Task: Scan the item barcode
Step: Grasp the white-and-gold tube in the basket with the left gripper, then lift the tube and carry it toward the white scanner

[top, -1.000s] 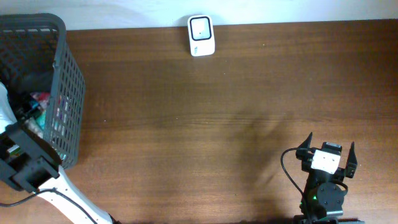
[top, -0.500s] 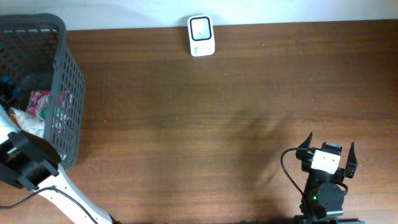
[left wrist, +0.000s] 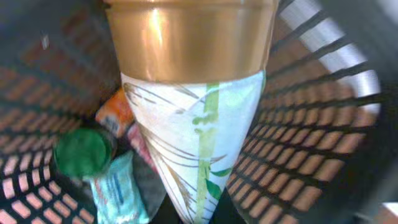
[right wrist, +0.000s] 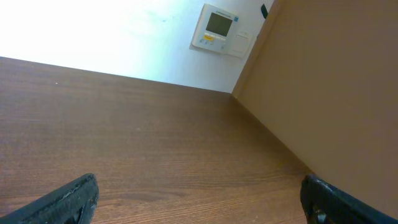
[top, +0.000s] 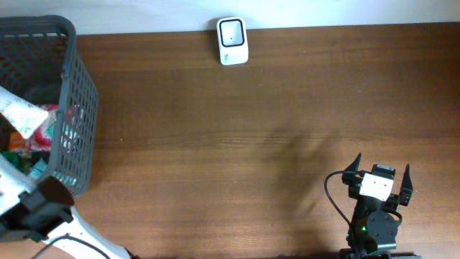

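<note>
A white tube with a green leaf print and a gold cap (left wrist: 193, 130) fills the left wrist view, crimped end away from the camera. My left gripper (left wrist: 202, 219) is shut on that narrow end, its fingers mostly hidden at the frame's bottom edge. From overhead the tube (top: 18, 111) shows as a pale strip inside the grey basket (top: 74, 79) at the far left. The white scanner (top: 232, 41) stands at the table's back edge, and a wall-mounted control panel shows in the right wrist view. My right gripper (top: 379, 177) rests open near the front right, with nothing between its fingers.
Below the tube, in the basket, lie a green-lidded jar (left wrist: 81, 149), a teal packet (left wrist: 116, 190) and an orange pack (left wrist: 115, 111). The basket's mesh wall (left wrist: 298, 149) surrounds the tube closely. Brown table (top: 237, 144) stretches between basket and right arm.
My left gripper has shut on the tube, which now shows pale above the other items in the basket. The left arm has risen. The right arm is still.
</note>
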{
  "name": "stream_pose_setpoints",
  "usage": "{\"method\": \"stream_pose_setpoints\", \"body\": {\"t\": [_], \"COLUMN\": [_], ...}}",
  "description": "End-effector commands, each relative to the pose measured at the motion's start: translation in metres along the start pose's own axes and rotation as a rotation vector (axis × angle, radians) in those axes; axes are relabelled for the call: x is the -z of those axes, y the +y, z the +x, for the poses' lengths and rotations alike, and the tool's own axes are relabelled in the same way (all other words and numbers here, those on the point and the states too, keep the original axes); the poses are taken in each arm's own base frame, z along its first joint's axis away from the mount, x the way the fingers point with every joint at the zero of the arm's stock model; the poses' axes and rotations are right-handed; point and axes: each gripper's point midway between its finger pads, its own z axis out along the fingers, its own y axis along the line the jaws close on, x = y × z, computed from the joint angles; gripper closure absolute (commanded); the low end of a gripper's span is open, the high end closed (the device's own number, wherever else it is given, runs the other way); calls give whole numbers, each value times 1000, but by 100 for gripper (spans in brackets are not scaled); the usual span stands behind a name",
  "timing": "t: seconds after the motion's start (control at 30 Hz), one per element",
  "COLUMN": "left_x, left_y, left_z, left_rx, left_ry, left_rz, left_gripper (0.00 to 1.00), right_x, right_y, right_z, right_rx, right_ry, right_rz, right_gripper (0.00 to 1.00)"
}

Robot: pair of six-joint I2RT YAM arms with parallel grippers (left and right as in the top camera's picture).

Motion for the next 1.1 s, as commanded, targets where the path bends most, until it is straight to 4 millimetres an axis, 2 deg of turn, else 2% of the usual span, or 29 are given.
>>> {"method": "stream_pose_setpoints", "body": {"t": [0.0,0.07,0.13,0.2,0.23,0.27,0.33,0.4,0.47,0.57,0.77,0.87,1.0,1.07], "left_x": [86,118,147,167,176,182,183,186,191,196,182,154,123,98], "left_y": [-24,-29,-43,-69,-89,-108,-130,-168,-197,-232,-282,-306,-337,-352], "left_z": [-21,-27,-24,-18,-11,-3,12,42,65,103,176,222,271,301], "left_rx": [-14,-22,-48,-95,-164,-247,-294,-369,-434,-527,-686,-715,-805,-841], "left_ry": [-235,-323,-378,-388,-390,-391,-358,-289,-255,-199,-49,94,214,290], "left_rz": [126,150,232,374,458,509,552,628,684,718,721,666,648,621], "left_gripper": [100,100,100,100,100,100,100,100,100,100,100,100,100,100], "right_x": [0,0,0,0,0,0,0,0,0,0,0,0,0,0], "right_y": [-2,-2,-2,-2,-2,-2,-2,-2,-2,-2,-2,-2,-2,-2], "right_z": [4,4,4,4,4,4,4,4,4,4,4,4,4,4], "right_rx": [1,1,1,1,1,1,1,1,1,1,1,1,1,1], "right_ry": [9,9,10,10,9,10,9,9,9,9,9,9,9,9], "right_rz": [17,17,17,17,17,17,17,17,17,17,17,17,17,17], "right_gripper": [2,1,2,1,1,1,1,1,2,1,1,1,1,1]}}
